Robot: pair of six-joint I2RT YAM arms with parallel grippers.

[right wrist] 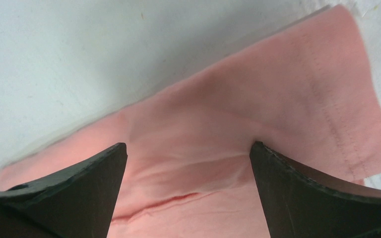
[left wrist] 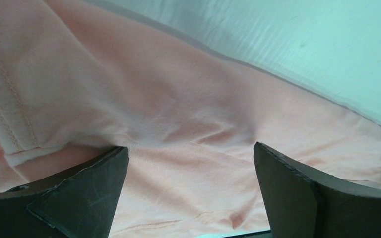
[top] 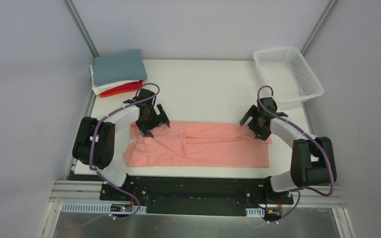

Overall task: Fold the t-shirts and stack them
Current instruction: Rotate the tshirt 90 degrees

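Our salmon-pink soft cloth t-shirt [top: 198, 148] lies flat as a long band along the near side of the white table [top: 208, 89]. The left gripper [top: 152, 123] and right gripper [top: 257, 126] sit at opposite ends of its far edge, jaws spread, pinching nothing; we judge this lets the 2 lift that edge evenly for the next fold.

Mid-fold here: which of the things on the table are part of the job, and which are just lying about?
Job:
- pink shirt, laid out between the arms
- folded stack at the far left corner: grey-blue on top, then white, red and orange

Lying about:
- basket, white lattice, at the far right corner
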